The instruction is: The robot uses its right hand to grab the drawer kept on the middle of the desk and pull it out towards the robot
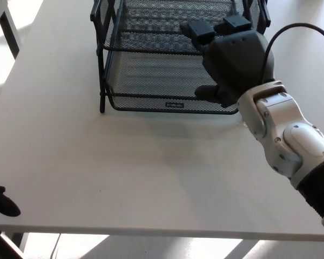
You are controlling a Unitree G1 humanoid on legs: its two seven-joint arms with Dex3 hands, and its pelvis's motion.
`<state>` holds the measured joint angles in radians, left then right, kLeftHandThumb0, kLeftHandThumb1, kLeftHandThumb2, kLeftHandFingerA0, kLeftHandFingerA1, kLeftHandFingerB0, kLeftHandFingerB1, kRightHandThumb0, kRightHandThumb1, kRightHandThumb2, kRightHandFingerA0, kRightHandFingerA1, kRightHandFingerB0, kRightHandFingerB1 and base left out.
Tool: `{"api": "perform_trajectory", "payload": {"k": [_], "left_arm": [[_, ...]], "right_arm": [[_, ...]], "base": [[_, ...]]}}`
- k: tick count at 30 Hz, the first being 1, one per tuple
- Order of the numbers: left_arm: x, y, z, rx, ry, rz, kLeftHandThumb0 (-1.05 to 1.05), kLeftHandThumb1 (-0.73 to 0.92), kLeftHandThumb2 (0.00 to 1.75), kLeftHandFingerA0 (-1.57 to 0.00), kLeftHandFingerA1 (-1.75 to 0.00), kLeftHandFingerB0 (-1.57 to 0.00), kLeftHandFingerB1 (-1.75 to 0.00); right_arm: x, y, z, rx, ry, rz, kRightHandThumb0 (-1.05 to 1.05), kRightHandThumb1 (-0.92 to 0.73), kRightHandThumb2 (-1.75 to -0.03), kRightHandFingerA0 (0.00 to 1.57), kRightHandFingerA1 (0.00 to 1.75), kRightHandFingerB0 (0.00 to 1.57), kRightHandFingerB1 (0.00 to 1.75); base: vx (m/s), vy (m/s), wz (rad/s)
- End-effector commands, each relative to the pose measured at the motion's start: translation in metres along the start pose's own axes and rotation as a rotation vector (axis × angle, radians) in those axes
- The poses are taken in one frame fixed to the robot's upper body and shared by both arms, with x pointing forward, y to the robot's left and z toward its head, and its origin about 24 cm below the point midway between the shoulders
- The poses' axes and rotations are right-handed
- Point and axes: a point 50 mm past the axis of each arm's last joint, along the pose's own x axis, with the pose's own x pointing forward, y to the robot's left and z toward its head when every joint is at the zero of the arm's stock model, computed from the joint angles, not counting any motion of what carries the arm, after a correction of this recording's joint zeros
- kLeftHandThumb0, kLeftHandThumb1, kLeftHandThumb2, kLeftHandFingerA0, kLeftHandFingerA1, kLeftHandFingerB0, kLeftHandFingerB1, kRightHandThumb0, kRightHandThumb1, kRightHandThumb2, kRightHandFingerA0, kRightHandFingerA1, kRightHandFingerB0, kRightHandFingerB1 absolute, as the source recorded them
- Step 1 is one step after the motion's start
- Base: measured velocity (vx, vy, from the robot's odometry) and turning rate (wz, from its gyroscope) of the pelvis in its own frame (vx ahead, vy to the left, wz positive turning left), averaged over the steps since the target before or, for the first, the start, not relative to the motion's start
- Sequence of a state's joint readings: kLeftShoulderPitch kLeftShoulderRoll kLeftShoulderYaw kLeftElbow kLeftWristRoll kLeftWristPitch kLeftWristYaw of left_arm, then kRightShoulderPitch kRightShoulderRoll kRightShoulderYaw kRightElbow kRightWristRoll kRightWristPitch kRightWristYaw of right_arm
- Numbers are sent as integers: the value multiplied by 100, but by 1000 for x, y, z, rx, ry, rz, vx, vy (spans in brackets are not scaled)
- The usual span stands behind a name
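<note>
The only marking anywhere is a small black rectangular label (174, 104) fixed to the front rim of the black wire-mesh drawer tray (151, 81) on the white desk (124, 172). Its print is too small and blurred to make out. No other text, number or sign shows on anything here.

An office, by the look: a plain white desk (124, 178) carrying a black mesh drawer (162, 81) for papers.
</note>
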<state>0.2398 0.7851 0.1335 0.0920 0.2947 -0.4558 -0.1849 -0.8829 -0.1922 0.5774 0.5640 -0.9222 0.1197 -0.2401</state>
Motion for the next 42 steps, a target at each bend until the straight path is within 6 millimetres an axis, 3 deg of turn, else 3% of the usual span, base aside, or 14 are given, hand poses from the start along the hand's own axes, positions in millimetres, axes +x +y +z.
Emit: {"api": "perform_trajectory", "payload": {"k": [1,2,3,4,5,6,7,10,12,17,18,20,38,42], "left_arm": [[1,-2,3,28,-28,-36,-29,54,57,-82,-89,-82,-59],[2,-1,3,27,-25,-37,-29,55,56,-82,-88,-81,-58],[3,0,3,28,-24,-38,-29,55,56,-82,-88,-81,-58],[3,0,3,28,-29,-35,-29,54,57,-82,-89,-82,-60],[3,1,3,30,-34,-31,-30,54,57,-83,-89,-82,-60],[3,1,4,29,-35,-33,-30,54,56,-84,-92,-83,-61],[2,1,5,26,-38,-34,-30,54,56,-84,-92,-83,-61],[3,2,5,43,-42,-40,-28,55,57,-82,-90,-82,-61],[5,4,6,49,-44,-38,-28,54,57,-82,-89,-82,-60],[8,7,6,48,-46,-33,-29,54,57,-83,-88,-82,-59],[8,7,5,47,-46,-32,-28,54,57,-82,-88,-83,-59],[8,8,6,52,-41,-41,-29,55,57,-81,-88,-82,-59],[9,11,6,59,-51,-33,-31,56,56,-82,-91,-81,-61],[9,11,6,53,-44,-33,-29,54,57,-82,-88,-82,-60]], "right_arm": [[13,-12,-11,-135,-34,-239,-64,-44,-82,39,67,17,51],[15,-13,-13,-136,-35,-241,-60,-57,-57,40,66,23,44],[15,-13,-13,-136,-35,-244,-60,-57,-57,40,66,23,44],[16,-13,-14,-145,-38,-242,-60,-43,-85,51,72,20,52],[17,-13,-15,-162,-48,-243,-57,-56,-57,60,69,30,44],[18,-12,-16,-174,-60,-248,-53,-54,-56,72,84,35,45],[18,-12,-17,-188,-69,-248,-53,-54,-56,72,84,35,45],[21,-13,-19,-216,-86,-246,-42,-60,-60,85,129,39,49],[23,-15,-21,-224,-90,-242,-39,-59,-60,87,138,37,51],[27,-21,-24,-259,-137,-218,-39,-58,-61,88,149,56,54],[27,-20,-23,-263,-142,-226,-40,-57,-57,90,148,85,61],[25,-18,-23,-248,-160,-265,-37,-53,-58,88,151,96,69],[17,-8,-25,-201,-155,-329,-41,-50,-59,85,156,95,76],[11,-6,-26,-170,-147,-360,-42,-52,-56,89,155,97,67]], "base": [[0,0,0],[0,0,0],[0,0,0],[0,0,0],[0,0,0],[0,0,0],[0,0,0],[0,0,0],[0,0,0],[0,0,0],[0,0,0],[0,0,0],[0,0,0],[0,0,0]]}}
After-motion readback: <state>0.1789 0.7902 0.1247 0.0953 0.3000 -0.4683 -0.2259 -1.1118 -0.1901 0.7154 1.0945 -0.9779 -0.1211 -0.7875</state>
